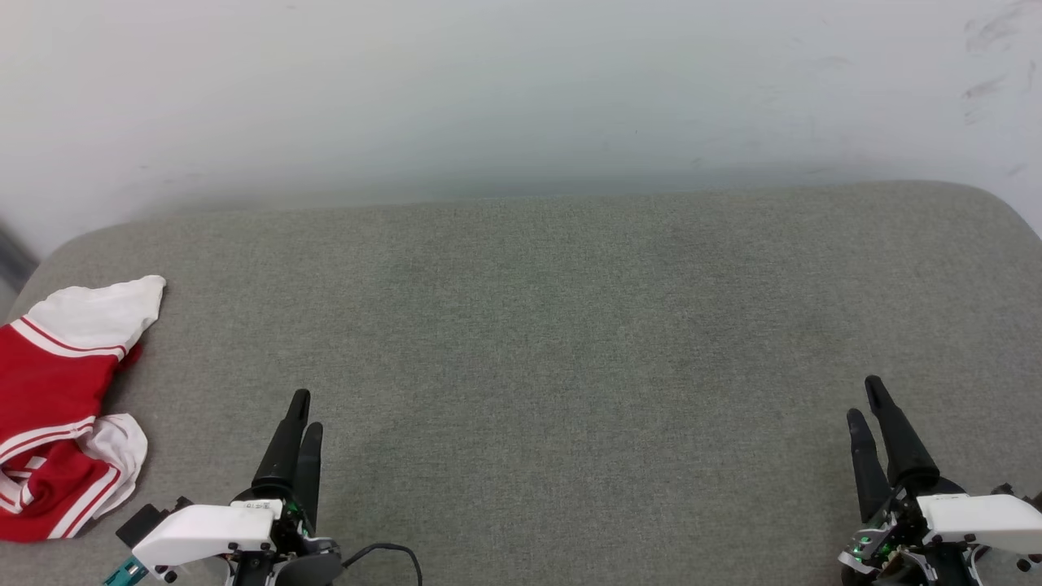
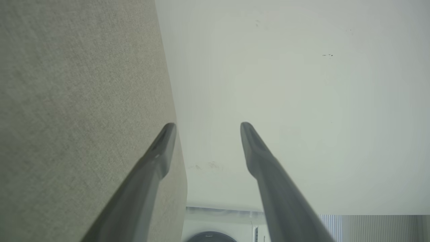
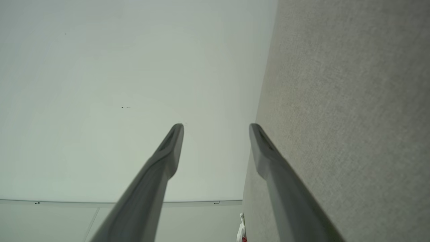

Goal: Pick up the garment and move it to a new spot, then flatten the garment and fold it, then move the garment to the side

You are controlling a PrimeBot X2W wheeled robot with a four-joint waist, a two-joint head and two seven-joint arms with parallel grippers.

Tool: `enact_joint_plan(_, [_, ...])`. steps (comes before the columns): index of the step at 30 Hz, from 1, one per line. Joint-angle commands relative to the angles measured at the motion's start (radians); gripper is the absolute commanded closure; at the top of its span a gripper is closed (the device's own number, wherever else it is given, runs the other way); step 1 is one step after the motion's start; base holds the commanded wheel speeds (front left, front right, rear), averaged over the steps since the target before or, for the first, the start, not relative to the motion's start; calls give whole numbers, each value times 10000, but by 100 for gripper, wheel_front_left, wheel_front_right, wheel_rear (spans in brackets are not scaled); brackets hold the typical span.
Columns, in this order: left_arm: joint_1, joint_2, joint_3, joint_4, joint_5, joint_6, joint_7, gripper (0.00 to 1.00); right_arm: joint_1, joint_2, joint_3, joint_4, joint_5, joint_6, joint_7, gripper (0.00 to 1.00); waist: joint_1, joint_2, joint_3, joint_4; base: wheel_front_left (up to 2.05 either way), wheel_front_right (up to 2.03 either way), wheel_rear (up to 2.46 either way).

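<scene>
A crumpled red jersey T-shirt (image 1: 49, 382) with white sleeves and red-white striped trim is noted at nine o'clock on the grey fabric-covered tabletop (image 1: 529, 325), partly cut off by the picture's edge. The left hand (image 1: 307, 411), at seven o'clock, is held with fingers apart, empty, near the shirt but clear of it. The right hand (image 1: 863, 397), at five o'clock, is likewise spread and empty.

The garment (image 1: 57, 407), a red jersey T-shirt with white sleeves, lies crumpled in a loose heap at the far left end of a grey fabric-covered surface (image 1: 570, 325). The left edge of the head view cuts part of it off. One white sleeve spreads flat toward the back, bordered by red-and-white striped trim. A second white sleeve curls at the near side, with striped bands bunched across the red folds beside it.
</scene>
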Motion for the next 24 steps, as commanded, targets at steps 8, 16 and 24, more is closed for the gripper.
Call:
enact_joint_plan(8, [-143,36,-437,-548,407,-18,-439,0,24,-222,315,-531,-829,1,-463,0,0,0,-9,6,0,0,0])
enact_joint_plan(16, [-153,169,-748,-849,2018,-19,-780,0,99,-210,237,-786,-2379,1,-805,0,0,0,-12,-9,0,0,0])
enact_joint_plan(24, [-129,92,-845,-1248,3866,-20,-1089,0,107,-236,309,-1191,-4555,1,-1119,0,0,0,5,-48,0,0,0])
